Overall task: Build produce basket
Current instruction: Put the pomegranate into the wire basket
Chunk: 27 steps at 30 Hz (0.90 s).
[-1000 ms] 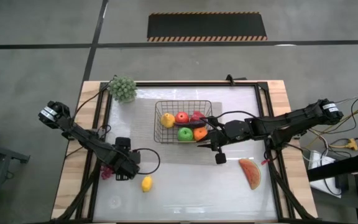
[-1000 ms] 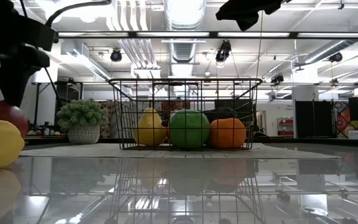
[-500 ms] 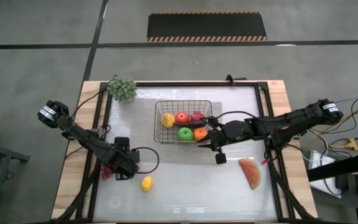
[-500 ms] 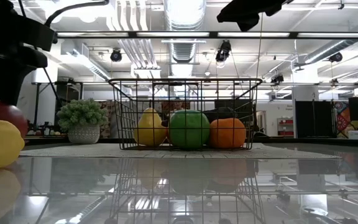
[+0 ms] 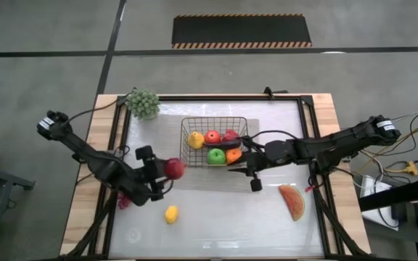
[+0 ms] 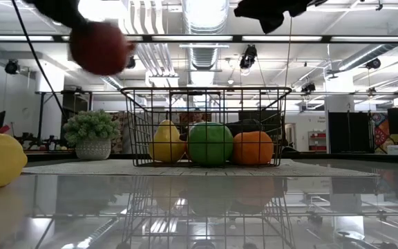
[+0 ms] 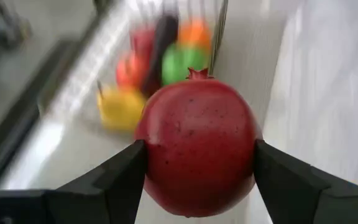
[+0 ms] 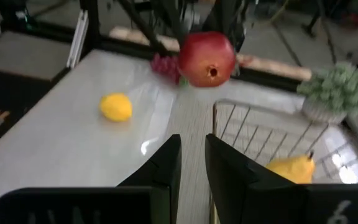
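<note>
High view: left pincer [image 5: 167, 171] grasping a red pomegranate [image 5: 173, 169], raised above the table [image 5: 216, 217].
Basket [image 5: 214, 141] sits just beside it, holding produce; lemon [image 5: 170, 214] and watermelon slice [image 5: 292, 202] lie outside. Right pincer [image 5: 239, 166], fingers close together, at the basket's near edge.

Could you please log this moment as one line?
left gripper: holds red fruit, lifted | right gripper: waiting beside basket | lemon: on table
</note>
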Available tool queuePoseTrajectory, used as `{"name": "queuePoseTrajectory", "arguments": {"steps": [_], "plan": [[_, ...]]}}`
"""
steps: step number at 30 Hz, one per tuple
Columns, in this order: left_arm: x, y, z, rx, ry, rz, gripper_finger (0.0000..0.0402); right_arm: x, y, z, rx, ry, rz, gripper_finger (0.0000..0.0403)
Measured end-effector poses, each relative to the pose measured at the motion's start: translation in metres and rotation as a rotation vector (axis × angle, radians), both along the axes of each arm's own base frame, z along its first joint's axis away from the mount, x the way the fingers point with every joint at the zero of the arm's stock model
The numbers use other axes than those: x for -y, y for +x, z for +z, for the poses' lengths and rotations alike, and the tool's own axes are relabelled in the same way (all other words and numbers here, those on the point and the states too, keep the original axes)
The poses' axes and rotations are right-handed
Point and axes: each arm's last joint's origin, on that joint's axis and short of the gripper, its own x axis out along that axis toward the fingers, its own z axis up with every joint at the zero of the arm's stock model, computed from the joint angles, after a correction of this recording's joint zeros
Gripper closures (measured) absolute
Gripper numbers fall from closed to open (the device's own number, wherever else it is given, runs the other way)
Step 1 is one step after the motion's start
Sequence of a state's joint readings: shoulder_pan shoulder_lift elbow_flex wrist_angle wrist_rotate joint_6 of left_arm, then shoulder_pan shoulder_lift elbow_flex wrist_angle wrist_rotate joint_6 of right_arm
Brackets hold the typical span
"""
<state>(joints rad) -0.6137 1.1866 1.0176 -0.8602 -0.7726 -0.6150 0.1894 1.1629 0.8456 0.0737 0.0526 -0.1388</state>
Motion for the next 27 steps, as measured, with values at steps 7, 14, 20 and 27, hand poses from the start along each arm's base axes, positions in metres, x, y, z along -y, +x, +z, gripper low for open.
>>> {"name": "queuePoseTrajectory", "arguments": {"steps": [7,14,20,27], "plan": [[0.008,0.011,0.011,0.236,0.119,-0.126,0.0155,0.0,0.002,-0.002,0.196,-0.001,0.01,0.0342],[0.016,0.022,0.002,0.446,0.241,-0.233,0.0155,-0.002,0.011,-0.001,0.295,0.015,0.009,0.0308],[0.012,0.018,-0.011,0.639,0.306,-0.229,0.0155,-0.003,0.02,0.007,0.492,0.025,0.006,0.024],[0.0,0.009,-0.02,0.796,0.344,-0.198,0.0155,-0.004,0.031,0.009,0.699,0.015,0.015,0.0212]]}}
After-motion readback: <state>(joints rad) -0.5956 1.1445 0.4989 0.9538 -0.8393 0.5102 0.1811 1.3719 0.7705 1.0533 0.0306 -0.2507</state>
